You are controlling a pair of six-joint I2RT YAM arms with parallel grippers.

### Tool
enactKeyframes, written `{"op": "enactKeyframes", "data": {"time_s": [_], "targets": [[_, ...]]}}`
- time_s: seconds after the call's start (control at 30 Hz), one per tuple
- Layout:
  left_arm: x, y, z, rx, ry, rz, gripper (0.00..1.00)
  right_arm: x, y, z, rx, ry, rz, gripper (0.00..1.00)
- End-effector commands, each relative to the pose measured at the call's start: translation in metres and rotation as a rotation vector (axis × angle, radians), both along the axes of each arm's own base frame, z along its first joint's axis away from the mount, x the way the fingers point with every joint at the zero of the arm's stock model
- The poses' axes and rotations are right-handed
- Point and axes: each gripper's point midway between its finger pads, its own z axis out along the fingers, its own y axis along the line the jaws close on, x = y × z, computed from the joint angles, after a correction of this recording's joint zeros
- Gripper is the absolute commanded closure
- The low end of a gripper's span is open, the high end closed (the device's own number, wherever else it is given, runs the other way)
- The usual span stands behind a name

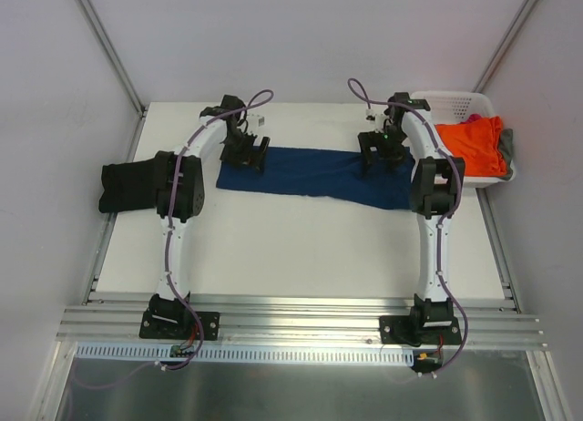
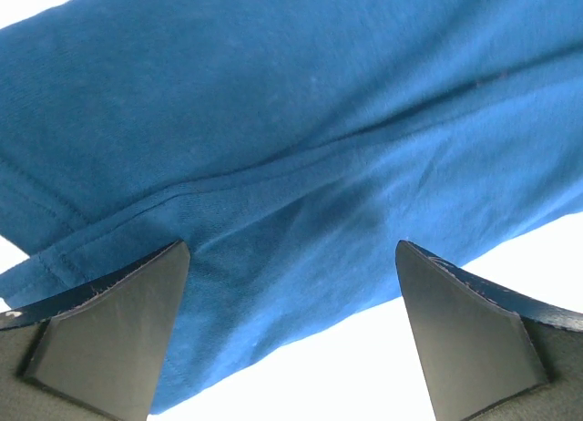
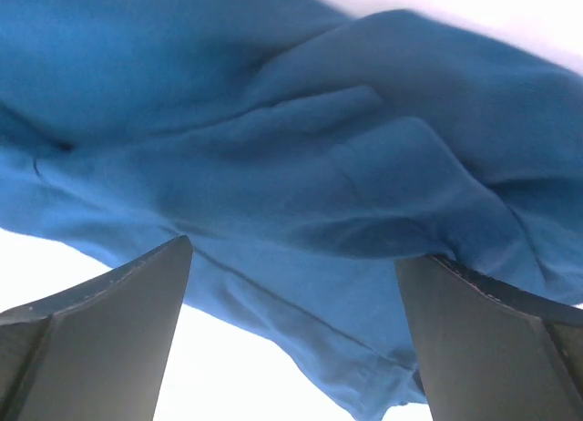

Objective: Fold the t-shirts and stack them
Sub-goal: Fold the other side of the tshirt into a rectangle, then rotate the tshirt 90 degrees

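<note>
Two empty claws, the left claw (image 1: 249,155) and right claw (image 1: 383,157), are held wide open over opposite ends of the navy t-shirt (image 1: 310,173), presumably so both ends can be gripped together.

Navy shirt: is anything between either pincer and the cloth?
Nothing visible. The left pincer stands open over the left end of the navy shirt, and the right pincer stands open over its right end. Both wrist views show only blue cloth directly ahead.

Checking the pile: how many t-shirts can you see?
5: blue shirt mid-table, black shirt at the left edge, orange shirt, pink shirt and grey shirt in the basket; more may hide underneath.
</note>
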Motion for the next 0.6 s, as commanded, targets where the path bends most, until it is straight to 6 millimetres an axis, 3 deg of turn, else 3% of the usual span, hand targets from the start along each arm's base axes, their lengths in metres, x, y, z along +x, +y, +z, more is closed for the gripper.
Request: {"op": "enactKeyframes", "data": {"time_s": [0.0,0.07,0.23,0.43,0.57], "targets": [[-0.037,0.008,0.001,0.03,0.098,-0.004,0.01,0.045,-0.005,0.015,-0.034,-0.164,-0.034,0.03],[-0.044,0.008,0.004,0.035,0.102,-0.009,0.01,0.061,-0.006,0.024,-0.041,-0.232,-0.04,0.03],[-0.057,0.003,0.003,0.046,0.119,-0.026,0.01,0.08,-0.008,0.045,-0.041,-0.347,-0.061,0.03],[-0.07,-0.022,0.007,0.066,0.108,-0.093,0.01,0.095,-0.003,0.049,-0.033,-0.391,-0.082,0.03],[-0.084,-0.038,0.012,0.074,0.103,-0.133,0.01,0.109,0.002,0.064,-0.038,-0.462,-0.068,0.03]]}}
